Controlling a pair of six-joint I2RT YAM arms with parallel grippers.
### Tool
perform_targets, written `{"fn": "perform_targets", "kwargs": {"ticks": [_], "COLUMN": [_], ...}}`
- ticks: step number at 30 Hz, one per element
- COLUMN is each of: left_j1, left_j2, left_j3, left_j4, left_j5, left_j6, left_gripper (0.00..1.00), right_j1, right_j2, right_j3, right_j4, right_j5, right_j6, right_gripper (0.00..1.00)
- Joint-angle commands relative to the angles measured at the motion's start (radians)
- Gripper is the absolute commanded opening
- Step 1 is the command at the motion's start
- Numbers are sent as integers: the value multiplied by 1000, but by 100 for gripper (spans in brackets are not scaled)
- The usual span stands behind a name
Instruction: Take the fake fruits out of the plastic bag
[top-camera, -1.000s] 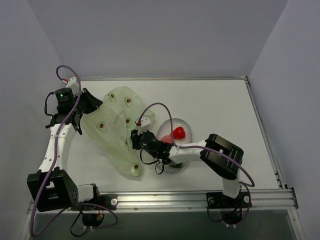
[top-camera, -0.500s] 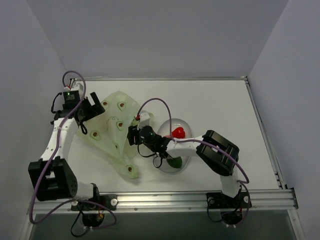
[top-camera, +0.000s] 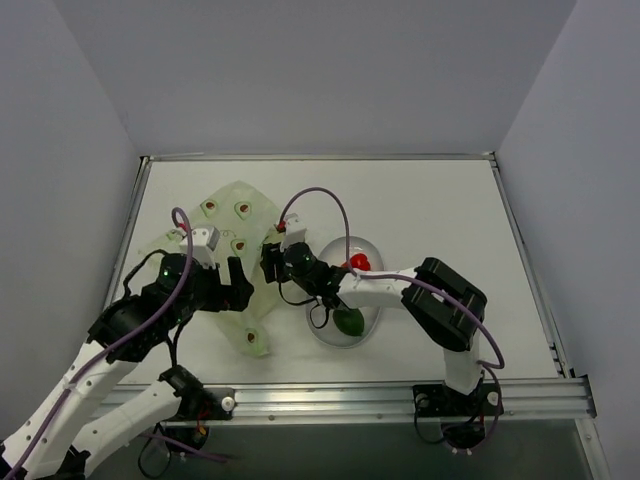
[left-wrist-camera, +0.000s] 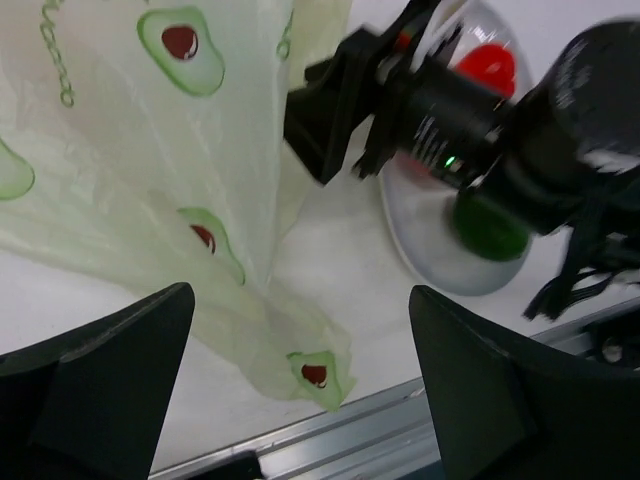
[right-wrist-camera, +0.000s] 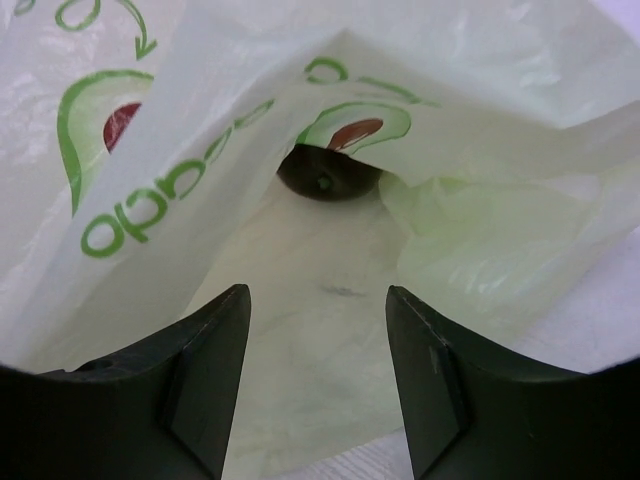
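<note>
The plastic bag (top-camera: 225, 235), pale green with avocado prints, lies flat on the table left of centre. My right gripper (top-camera: 266, 265) is at its right edge, open, pointing into the bag mouth (right-wrist-camera: 320, 260). A dark purple-black fruit (right-wrist-camera: 328, 172) sits deep inside, beyond the empty fingers of the right gripper (right-wrist-camera: 315, 370). A red fruit (top-camera: 358, 263) and a green fruit (top-camera: 349, 321) lie in the clear dish (top-camera: 372, 300). My left gripper (top-camera: 243, 290) hovers wide open over the bag's near corner (left-wrist-camera: 315, 370), holding nothing; in the left wrist view the left gripper (left-wrist-camera: 300, 295) frames that corner.
The clear dish (left-wrist-camera: 440, 265) sits just right of the bag, with the red fruit (left-wrist-camera: 485, 65) and green fruit (left-wrist-camera: 490, 225) in it. The right arm's black wrist (left-wrist-camera: 450, 110) reaches across above the dish. A metal rail (top-camera: 350, 400) runs along the near table edge.
My left gripper let go of the bag's far left side, opened and swung round to the bag's near corner. The bag sank flatter. My right gripper opened at the bag mouth.
</note>
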Motion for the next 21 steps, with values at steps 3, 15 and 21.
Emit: {"fn": "perform_targets", "kwargs": {"ticks": [3, 15, 21], "left_j1": [-40, -213, -210], "left_j2": [56, 292, 430], "left_j3": [-18, 4, 10], "left_j4": [-110, -141, -160], "left_j5": [-113, -466, -564], "left_j6": [-31, -87, -87], "left_gripper": [90, 87, 77], "right_j1": [-9, -45, -52], "right_j2": [-70, -101, -113], "right_j3": [61, 59, 44], "right_j4": [-21, -25, -23], "right_j5": [-4, -70, -81], "right_j6": [-22, -8, -8], "right_gripper": [52, 51, 50]}}
